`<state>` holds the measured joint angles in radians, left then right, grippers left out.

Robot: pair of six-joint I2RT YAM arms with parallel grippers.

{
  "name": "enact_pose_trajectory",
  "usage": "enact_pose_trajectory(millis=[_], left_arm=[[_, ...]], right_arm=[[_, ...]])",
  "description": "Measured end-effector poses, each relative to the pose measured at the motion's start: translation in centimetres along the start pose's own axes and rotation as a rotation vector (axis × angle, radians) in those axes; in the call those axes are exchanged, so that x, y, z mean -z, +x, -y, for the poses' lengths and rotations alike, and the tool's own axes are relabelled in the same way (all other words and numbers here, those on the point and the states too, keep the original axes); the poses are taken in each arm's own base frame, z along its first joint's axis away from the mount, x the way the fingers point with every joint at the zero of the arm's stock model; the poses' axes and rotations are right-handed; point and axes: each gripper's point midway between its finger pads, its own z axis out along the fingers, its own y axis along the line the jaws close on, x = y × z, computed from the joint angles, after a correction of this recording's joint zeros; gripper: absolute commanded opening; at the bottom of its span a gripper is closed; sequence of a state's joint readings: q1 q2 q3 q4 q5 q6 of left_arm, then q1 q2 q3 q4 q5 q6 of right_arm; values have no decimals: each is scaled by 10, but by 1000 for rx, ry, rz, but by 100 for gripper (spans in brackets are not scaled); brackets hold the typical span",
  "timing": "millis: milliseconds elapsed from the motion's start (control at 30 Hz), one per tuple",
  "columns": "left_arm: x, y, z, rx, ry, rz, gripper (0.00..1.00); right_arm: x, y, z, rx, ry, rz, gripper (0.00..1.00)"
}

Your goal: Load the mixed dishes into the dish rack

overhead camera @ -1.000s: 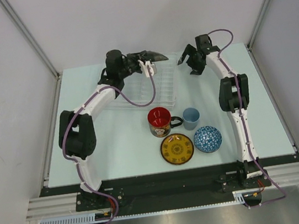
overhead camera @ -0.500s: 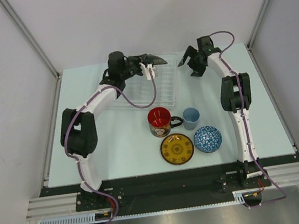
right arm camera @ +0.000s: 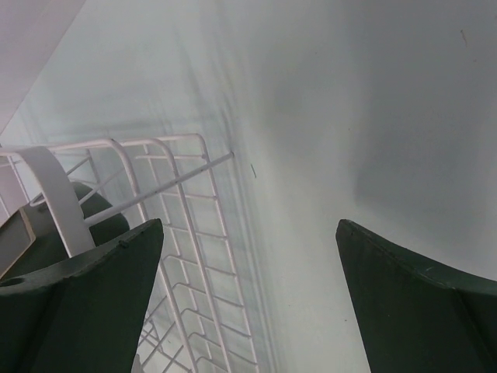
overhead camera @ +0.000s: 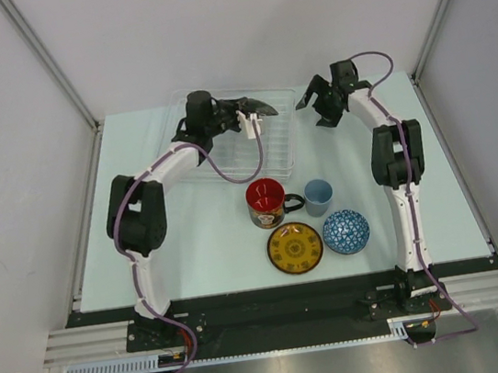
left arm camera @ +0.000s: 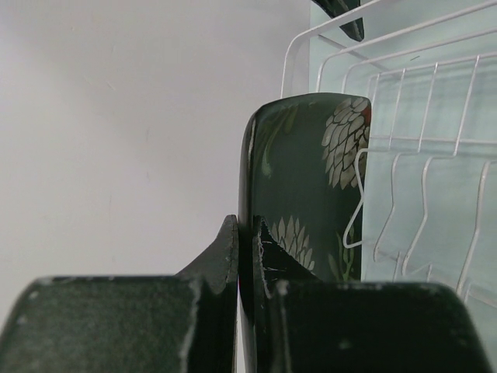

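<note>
**A:** Which step is this?

**B:** Racking dish 1 of 5, I judge. The left gripper (left arm camera: 247, 233) is clamped tight on the rim of the black square floral plate (left arm camera: 311, 179), a finger on each face, and holds it on edge over the far end of the white wire dish rack.

**A:** Is the plate seated in a slot?

**B:** I cannot tell. In the left wrist view, 1 wire prong crosses in front of the floral face, so the plate is at least level with the prongs, with the rack floor off to its right. Whether its lower edge rests on anything is hidden.

**A:** And the other arm?

**B:** The right gripper (overhead camera: 322, 102) hangs just beside the rack's far right corner, jaws spread wide and holding nothing.

**A:** What does the next move call for?

**B:** Probably lowering the plate straight between 2 prongs, keeping it upright, and letting go only once the wires carry it. Tilted, it could tip over flat.

**A:** What remains?

**B:** There are 4 pieces on the pale green table (overhead camera: 201, 240), near the rack's front edge: the red mug with black handle (overhead camera: 267, 202), the small light-blue cup (overhead camera: 318, 197), the yellow patterned round saucer (overhead camera: 295, 248) and the blue-white patterned bowl (overhead camera: 345, 231).
</note>
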<state>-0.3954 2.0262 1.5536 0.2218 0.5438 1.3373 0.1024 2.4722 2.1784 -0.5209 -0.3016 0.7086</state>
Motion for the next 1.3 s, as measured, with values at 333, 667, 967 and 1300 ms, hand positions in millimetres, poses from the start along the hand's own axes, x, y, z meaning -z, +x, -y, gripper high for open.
enact_pose_trajectory(millis=[333, 667, 967, 1300], left_arm=[[-5, 5, 12, -96, 22, -1, 6], [-9, 6, 9, -222, -6, -2, 85], [-11, -6, -2, -296, -79, 20, 100], [5, -12, 5, -293, -78, 8, 99]], right_arm=[[7, 3, 1, -36, -45, -3, 100], [17, -1, -3, -58, -75, 7, 100], [20, 0, -3, -57, -85, 8, 100], [36, -1, -7, -51, -75, 20, 100]])
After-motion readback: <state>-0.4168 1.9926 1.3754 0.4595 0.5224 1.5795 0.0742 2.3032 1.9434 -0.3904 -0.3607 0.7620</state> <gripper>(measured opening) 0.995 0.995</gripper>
